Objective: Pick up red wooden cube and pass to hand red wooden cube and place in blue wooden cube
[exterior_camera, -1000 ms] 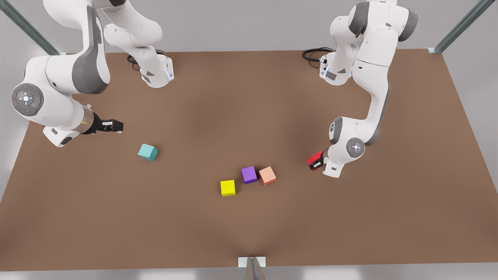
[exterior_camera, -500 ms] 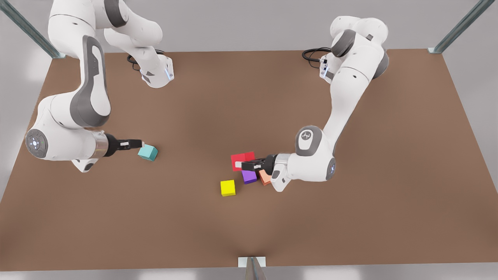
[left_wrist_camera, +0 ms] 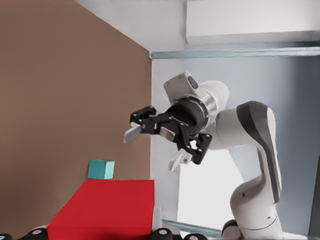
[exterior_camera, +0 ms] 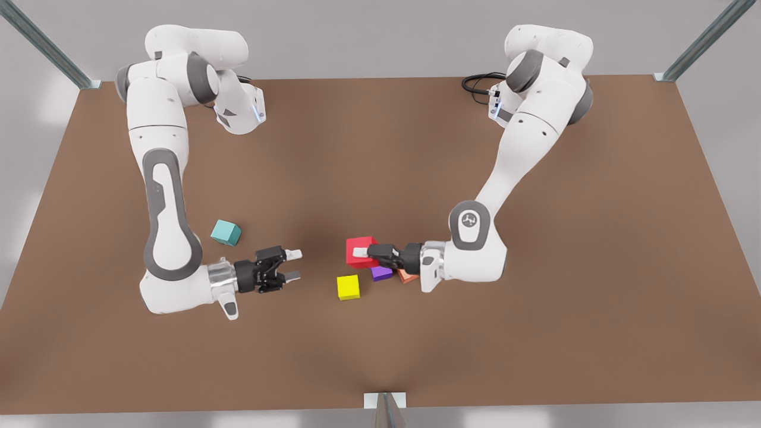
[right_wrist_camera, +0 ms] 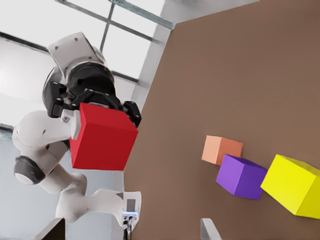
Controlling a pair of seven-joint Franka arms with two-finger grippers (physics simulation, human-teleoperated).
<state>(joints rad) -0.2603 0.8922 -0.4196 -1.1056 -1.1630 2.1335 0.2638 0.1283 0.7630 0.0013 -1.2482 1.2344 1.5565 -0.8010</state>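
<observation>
Two grippers face each other above the brown table (exterior_camera: 535, 333): the left gripper (exterior_camera: 361, 253) clamps the small red wooden cube (exterior_camera: 361, 249), the right gripper (exterior_camera: 293, 265) gapes wide near the teal-blue wooden cube (exterior_camera: 226, 232).

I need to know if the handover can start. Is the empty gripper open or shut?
Open: the right gripper shows two spread fingers with a gap, facing the red wooden cube held by the left gripper.

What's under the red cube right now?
The left hand holds the red wooden cube above the table; the open right hand faces it. The purple cube and salmon cube lie under the left hand, partly covered. The spot directly under the red cube is hidden.
</observation>
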